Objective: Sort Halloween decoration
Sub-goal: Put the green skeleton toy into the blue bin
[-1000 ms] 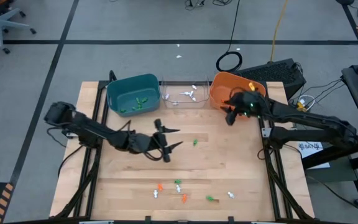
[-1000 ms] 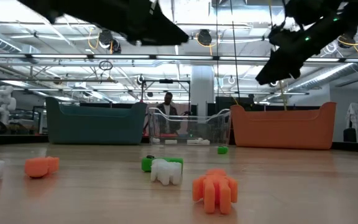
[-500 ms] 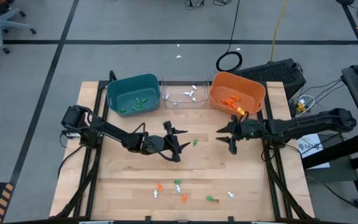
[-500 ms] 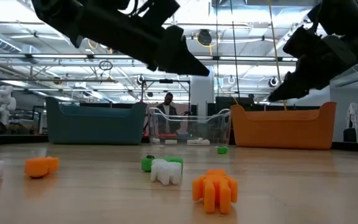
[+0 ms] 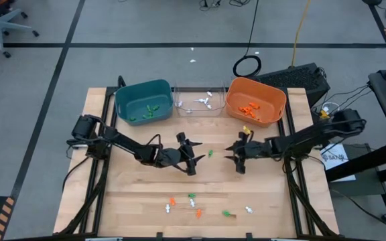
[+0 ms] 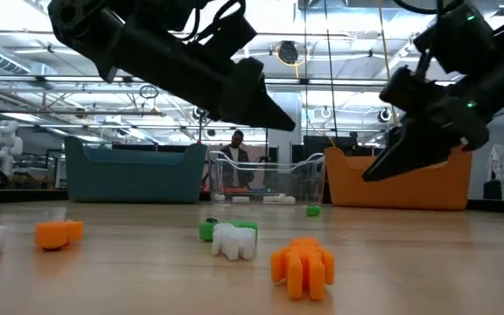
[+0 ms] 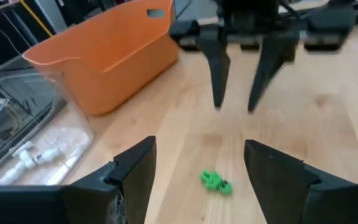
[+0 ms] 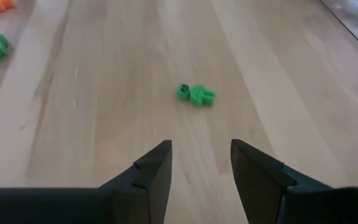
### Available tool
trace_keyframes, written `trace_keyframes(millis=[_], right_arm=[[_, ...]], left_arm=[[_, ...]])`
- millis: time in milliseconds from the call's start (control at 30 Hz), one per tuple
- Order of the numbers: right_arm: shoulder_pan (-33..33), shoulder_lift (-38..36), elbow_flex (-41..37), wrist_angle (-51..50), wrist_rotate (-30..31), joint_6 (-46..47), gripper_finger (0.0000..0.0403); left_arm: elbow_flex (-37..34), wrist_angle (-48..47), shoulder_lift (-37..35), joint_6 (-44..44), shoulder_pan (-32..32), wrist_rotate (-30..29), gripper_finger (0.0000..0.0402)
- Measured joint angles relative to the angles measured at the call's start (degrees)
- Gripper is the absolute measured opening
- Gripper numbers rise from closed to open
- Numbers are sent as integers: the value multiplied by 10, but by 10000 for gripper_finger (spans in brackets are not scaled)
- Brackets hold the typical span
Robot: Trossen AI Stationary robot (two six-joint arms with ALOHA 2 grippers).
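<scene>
A tiny green trinket (image 5: 210, 153) lies between left tool (image 5: 194, 156) and right tool (image 5: 234, 156), both spread apart.

You see your left hand (image 7: 197, 171) with its two dark fingers spread wide apart above the wooden surface (image 7: 328, 112). A little green trinket (image 7: 215, 181) lies on the wood, right between those fingers. Past the trinket, the other hand (image 7: 234, 109) points down. Near the trinket stand an orange bin (image 7: 104, 62) and a clear bin (image 7: 23, 134) holding white bits (image 7: 33, 158).
</scene>
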Motion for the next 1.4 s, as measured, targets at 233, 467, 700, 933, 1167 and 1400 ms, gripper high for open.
trace_keyframes(millis=[233,467,700,933,1167,1400], right_arm=[[-6,117,54,26,0,-37,146],[-20,204,106,26,0,-65,129],[-38,239,141,30,-1,-81,123],[-50,240,150,25,-30,-92,123],[-46,240,150,26,-88,-39,123],[-32,240,150,28,-135,5,123]], left_arm=[[0,-21,0,-1,-3,0,242],[0,-31,0,-1,-3,0,242],[0,-33,0,-3,-3,0,242],[0,-35,0,-3,-3,0,242],[0,-47,0,-16,-1,0,242],[0,-60,0,-29,-1,0,242]])
